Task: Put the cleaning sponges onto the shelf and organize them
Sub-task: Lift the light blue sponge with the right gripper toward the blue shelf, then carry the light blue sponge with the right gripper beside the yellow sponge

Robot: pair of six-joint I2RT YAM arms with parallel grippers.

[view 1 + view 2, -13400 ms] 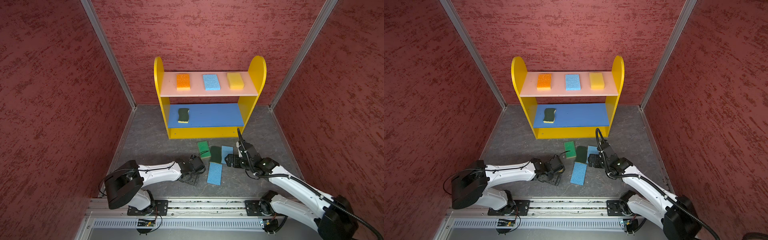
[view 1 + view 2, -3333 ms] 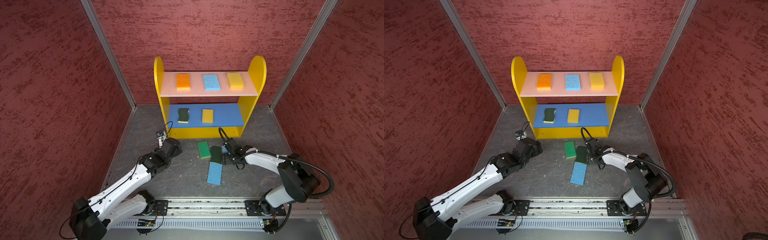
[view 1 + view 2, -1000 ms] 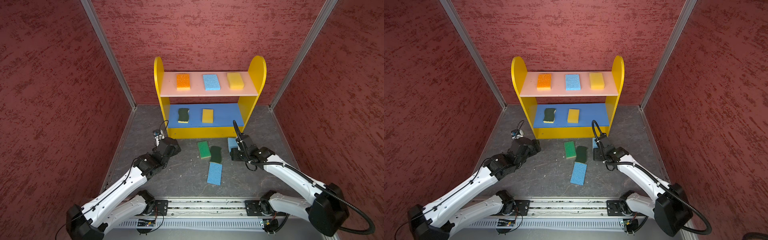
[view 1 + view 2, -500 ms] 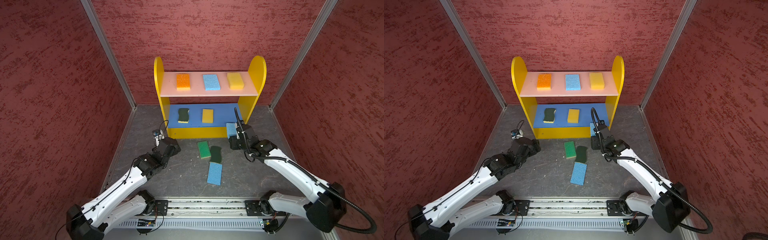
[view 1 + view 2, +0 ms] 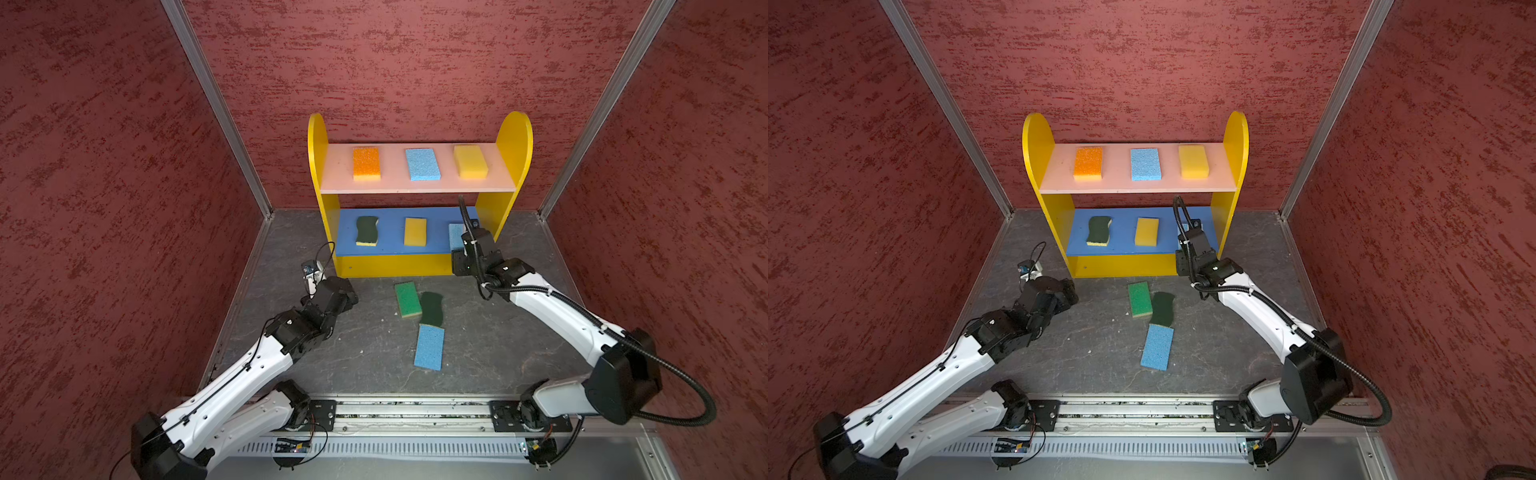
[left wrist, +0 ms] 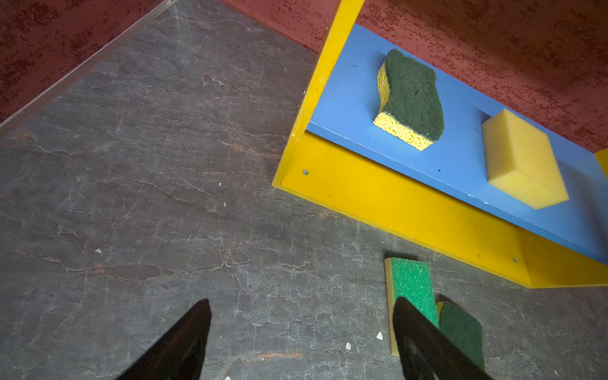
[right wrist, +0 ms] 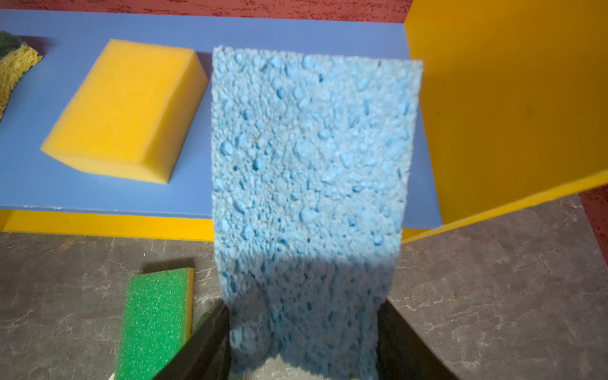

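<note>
Currently, the right end effector (image 7: 302, 332) clamps a blue sponge (image 7: 312, 148).

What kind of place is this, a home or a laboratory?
Probably a laboratory robot cell, not a home. A left arm and a right arm stand on one metal rail, red panels between aluminium posts wall in the floor, and the shelf is brightly painted.

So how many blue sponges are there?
3: top sponge on the pink board, held sponge in the right gripper at the blue board, loose sponge on the floor. None seems hidden.
</note>
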